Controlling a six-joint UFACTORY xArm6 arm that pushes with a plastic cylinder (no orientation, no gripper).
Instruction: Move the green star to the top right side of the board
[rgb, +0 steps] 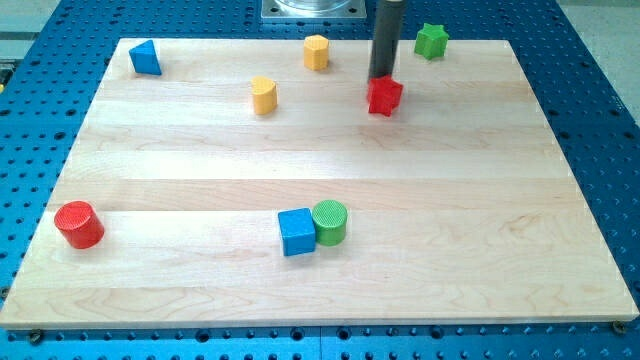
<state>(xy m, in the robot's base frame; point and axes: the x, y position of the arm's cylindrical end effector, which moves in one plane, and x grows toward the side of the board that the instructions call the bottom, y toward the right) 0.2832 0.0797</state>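
The green star (431, 40) sits at the view's top right, on the board's top edge. My tip (381, 78) stands at the upper middle, just above and touching or nearly touching the red star (384, 96). The tip is to the lower left of the green star, well apart from it.
A wooden board (500, 200) lies on a blue table. A yellow hexagon block (316, 51) and a yellow block (264, 95) stand at upper middle, a blue triangle (145, 58) top left, a red cylinder (79, 224) lower left. A blue cube (296, 231) touches a green cylinder (330, 222).
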